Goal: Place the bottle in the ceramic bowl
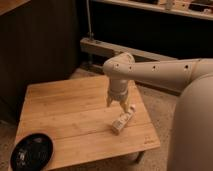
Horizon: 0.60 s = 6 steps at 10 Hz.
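Ceramic bowl [31,151] sits at the near-left corner of the tabletop [65,112]. It is glossy black, upright, with faint light specks inside, and is well apart from everything else on the wood.

The middle of the tabletop is bare planks.

Gripper [116,105] hangs over the right half of the table, about midway between the far and near edges, pointing straight down. Its fingers [109,101] are spread, with a visible gap between them and nothing in the gap — released, not grasping.

Bottle [121,121] lies on its side on the wood, close to the right edge and nearer the near-right corner than the far-right one. Its long axis runs diagonally: cap [132,107] toward the right edge and slightly up-table, base toward the near edge. The body is just below and slightly right of the fingertips, outside the gap. The right-hand finger ends just beside the neck end — cannot tell whether it touches.

The arm [155,70] reaches in from the right, above the far-right corner. The robot's pale body [192,130] fills the right side, past the table's right edge.
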Motion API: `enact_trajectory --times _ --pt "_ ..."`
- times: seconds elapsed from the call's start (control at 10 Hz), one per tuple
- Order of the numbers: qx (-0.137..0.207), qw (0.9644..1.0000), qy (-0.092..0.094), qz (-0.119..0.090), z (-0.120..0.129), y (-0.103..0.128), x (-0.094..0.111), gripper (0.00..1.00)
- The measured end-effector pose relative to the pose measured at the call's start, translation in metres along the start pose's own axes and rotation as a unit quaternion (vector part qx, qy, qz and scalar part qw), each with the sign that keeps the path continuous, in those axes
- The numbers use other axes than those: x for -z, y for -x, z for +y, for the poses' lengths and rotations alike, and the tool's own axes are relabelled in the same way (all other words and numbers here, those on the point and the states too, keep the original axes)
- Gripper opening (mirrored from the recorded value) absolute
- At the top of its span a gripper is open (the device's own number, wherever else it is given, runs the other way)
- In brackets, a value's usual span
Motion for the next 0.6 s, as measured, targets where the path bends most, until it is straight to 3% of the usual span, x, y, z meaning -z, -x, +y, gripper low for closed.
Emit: enact_trajectory --times 0.6 --pt "0.003 1.0000 0.002 0.000 0.0035 -0.0011 -0.0001 0.65"
